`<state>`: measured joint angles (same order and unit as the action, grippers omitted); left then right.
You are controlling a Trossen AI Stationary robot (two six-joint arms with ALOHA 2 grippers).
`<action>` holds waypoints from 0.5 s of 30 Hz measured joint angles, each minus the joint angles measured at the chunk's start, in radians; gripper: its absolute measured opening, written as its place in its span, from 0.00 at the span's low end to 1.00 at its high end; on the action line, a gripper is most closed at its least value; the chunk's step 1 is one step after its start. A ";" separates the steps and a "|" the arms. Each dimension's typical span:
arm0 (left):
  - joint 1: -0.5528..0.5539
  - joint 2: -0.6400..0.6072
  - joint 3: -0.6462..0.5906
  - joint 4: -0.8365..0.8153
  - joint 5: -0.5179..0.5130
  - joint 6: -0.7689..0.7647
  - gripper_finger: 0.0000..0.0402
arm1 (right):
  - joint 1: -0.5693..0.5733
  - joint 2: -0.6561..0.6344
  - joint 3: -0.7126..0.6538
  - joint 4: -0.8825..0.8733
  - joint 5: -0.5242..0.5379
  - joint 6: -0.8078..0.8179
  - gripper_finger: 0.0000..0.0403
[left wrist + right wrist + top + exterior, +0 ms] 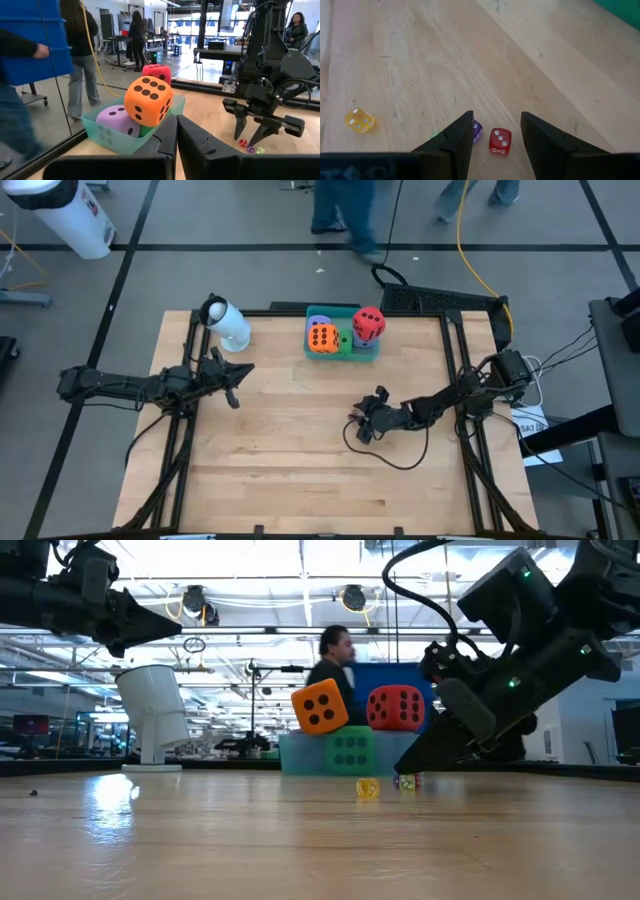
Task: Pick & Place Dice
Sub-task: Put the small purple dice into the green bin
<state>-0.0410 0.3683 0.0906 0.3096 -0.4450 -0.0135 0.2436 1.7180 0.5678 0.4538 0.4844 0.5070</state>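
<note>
A teal tray at the table's far edge holds the big dice. The orange die rests on a green one and leans by a purple one; the red die sits toward the right. A second purple die is partly hidden. My right gripper is open, low over mid-table, fingers pointing down on either side of a small red die. A small purple die lies by one finger, a small yellow one farther off. My left gripper is shut, raised at the left, pointing toward the tray.
A white cylinder-shaped device stands on the table's far left, near my left gripper. A black cable loops on the wood beside my right gripper. People move about beyond the far edge. Bare wood stretches toward the near edge.
</note>
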 joint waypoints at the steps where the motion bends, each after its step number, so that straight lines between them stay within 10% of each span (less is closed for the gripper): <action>1: 0.000 0.000 0.000 0.000 0.000 0.000 0.05 | 0.000 -0.004 -0.001 -0.002 -0.001 -0.014 0.39; 15: 0.000 0.000 0.000 0.000 0.001 0.006 0.05 | 0.066 -0.163 -0.006 -0.063 -0.071 -0.340 0.39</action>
<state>-0.0410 0.3682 0.0906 0.3096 -0.4442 -0.0080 0.3092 1.5547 0.5621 0.3909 0.4138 0.1670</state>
